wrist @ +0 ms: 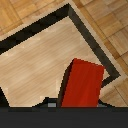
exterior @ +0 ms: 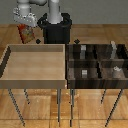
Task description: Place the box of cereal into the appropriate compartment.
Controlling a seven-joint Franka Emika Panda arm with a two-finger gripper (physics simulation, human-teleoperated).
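Up high, the pincer grips the flat-sided red-orange box of cereal above the smooth pale wooden tray.

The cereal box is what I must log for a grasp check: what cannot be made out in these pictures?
- Claw: its fingers are too small and blurred in the exterior view; the wrist view's dark edge cuts them off.
- Cereal box: its lower end runs under that dark edge; its front picture is unreadable in the exterior view.
- Dark compartment tray: the small pale items inside are too blurred to identify.
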